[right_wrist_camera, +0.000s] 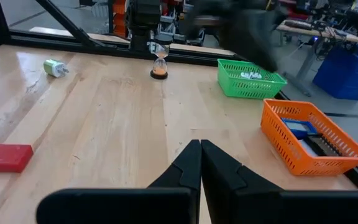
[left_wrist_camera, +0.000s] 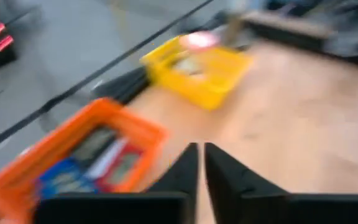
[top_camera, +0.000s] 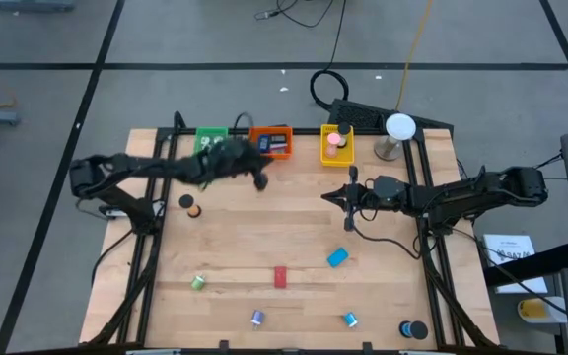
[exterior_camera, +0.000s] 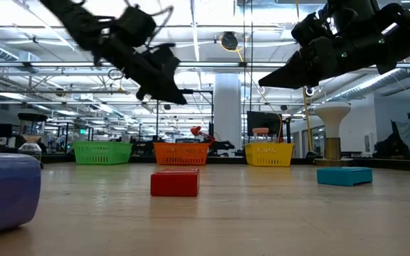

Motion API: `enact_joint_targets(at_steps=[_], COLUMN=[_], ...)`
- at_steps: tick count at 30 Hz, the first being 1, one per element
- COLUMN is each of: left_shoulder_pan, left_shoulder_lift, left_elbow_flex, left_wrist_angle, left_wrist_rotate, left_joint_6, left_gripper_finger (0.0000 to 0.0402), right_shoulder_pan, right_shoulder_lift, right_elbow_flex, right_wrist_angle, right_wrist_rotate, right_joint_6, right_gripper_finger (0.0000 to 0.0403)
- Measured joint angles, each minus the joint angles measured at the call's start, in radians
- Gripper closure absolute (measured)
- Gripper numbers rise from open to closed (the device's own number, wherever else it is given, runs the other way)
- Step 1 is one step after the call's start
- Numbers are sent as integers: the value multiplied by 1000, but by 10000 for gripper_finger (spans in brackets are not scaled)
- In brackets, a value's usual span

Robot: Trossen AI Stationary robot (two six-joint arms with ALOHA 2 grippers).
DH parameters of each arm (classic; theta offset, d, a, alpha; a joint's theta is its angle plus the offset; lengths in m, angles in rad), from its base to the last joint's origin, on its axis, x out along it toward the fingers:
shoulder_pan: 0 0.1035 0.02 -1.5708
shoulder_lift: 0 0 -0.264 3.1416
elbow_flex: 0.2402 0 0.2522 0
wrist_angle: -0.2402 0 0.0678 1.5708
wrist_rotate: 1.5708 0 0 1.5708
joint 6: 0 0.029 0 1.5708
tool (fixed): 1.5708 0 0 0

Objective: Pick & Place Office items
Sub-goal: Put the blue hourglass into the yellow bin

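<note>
Small office items lie scattered on the wooden table: a blue block (top_camera: 337,257), a red block (top_camera: 280,277), a green roll (top_camera: 197,283), a purple roll (top_camera: 257,318), a small blue piece (top_camera: 350,319), a black roll (top_camera: 414,330) and a small hourglass (right_wrist_camera: 159,65). My left gripper (top_camera: 261,181) hangs in the air, blurred, just in front of the orange tray (top_camera: 271,143). In the left wrist view its fingers (left_wrist_camera: 201,168) stand together with nothing between them. My right gripper (top_camera: 348,197) hovers shut and empty at the table's right middle (right_wrist_camera: 201,162).
A green tray (top_camera: 210,141), the orange tray and a yellow tray (top_camera: 336,145) stand in a row along the far edge, each with items inside. A white ball on a stand (top_camera: 399,128) is at the far right. Black frame rails run along both table sides.
</note>
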Motion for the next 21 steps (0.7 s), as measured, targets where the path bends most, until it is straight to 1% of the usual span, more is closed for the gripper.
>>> enact_joint_targets(at_steps=[2, 4, 5, 8, 12, 16, 18, 21], left_shoulder_pan=[-35, -64, -76, -104, -142, -189, -215, -249], left_shoulder_lift=[-21, -31, -32, -30, -30, -30, -30, -30], left_elbow_flex=[-104, -181, -210, -268, -326, -379, -398, -412], left_wrist_angle=[165, 284, 317, 334, 373, 487, 542, 586], left_wrist_rotate=[31, 36, 36, 38, 36, 38, 37, 38], left_joint_6=[18, 18, 11, 5, 30, 57, 67, 88], left_gripper_finger=[393, 383, 377, 360, 354, 353, 353, 353], right_shoulder_pan=[0, 0, 0, 0, 0, 0, -1, 13], right_shoulder_lift=[0, 0, 0, 0, 0, 0, 1, 0], right_elbow_flex=[0, 0, 0, 0, 0, 0, 0, 0], right_wrist_angle=[9, 21, 28, 34, 14, -4, 41, 201], right_wrist_rotate=[0, 0, 0, 0, 0, -7, -76, -221], right_joint_6=[-33, -80, -95, -77, 58, 104, 154, 237], right_gripper_finger=[399, 399, 399, 399, 399, 399, 399, 399])
